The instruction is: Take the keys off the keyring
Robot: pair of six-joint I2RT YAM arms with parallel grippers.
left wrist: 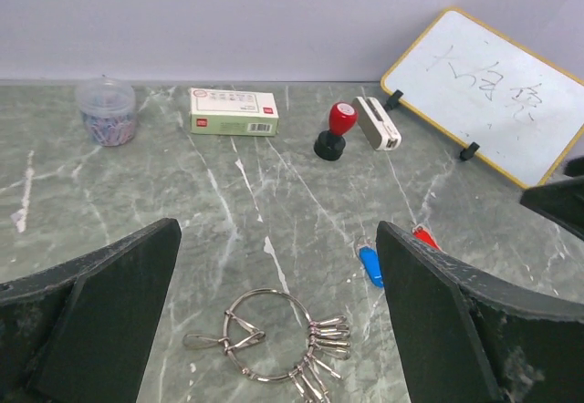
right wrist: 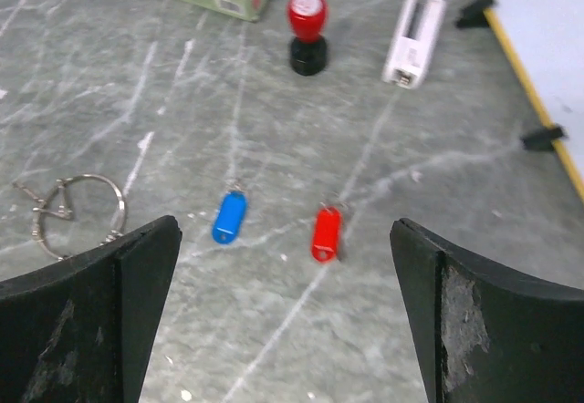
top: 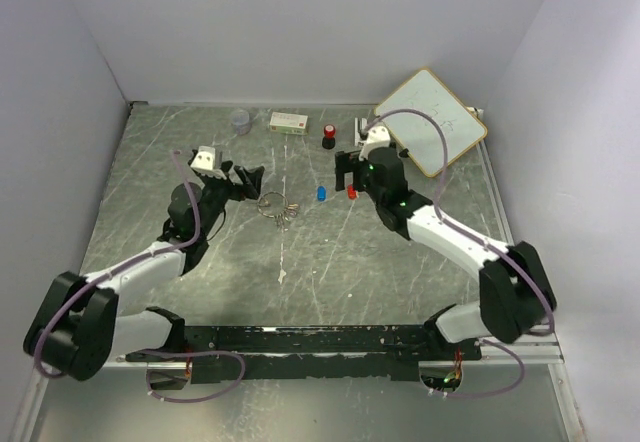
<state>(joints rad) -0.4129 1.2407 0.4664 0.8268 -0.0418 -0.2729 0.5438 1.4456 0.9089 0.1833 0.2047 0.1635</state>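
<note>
The silver keyring (top: 277, 207) lies flat on the marble table, with several small silver clips fanned at its right side; it also shows in the left wrist view (left wrist: 269, 335) and at the left edge of the right wrist view (right wrist: 73, 211). The blue-headed key (top: 321, 193) (left wrist: 370, 266) (right wrist: 229, 217) and the red-headed key (top: 352, 193) (left wrist: 424, 236) (right wrist: 326, 232) lie loose on the table, apart from the ring. My left gripper (top: 250, 180) (left wrist: 278, 330) is open well above the ring, empty. My right gripper (top: 347, 170) (right wrist: 285, 321) is open over the two keys, empty.
At the back stand a clear tub of paper clips (top: 241, 120) (left wrist: 107, 110), a white-green box (top: 288, 121) (left wrist: 234, 112), a black stamp with a red top (top: 328, 137) (right wrist: 307, 31), a white eraser (left wrist: 377, 122) (right wrist: 414, 38) and a tilted whiteboard (top: 430, 120) (left wrist: 493, 93).
</note>
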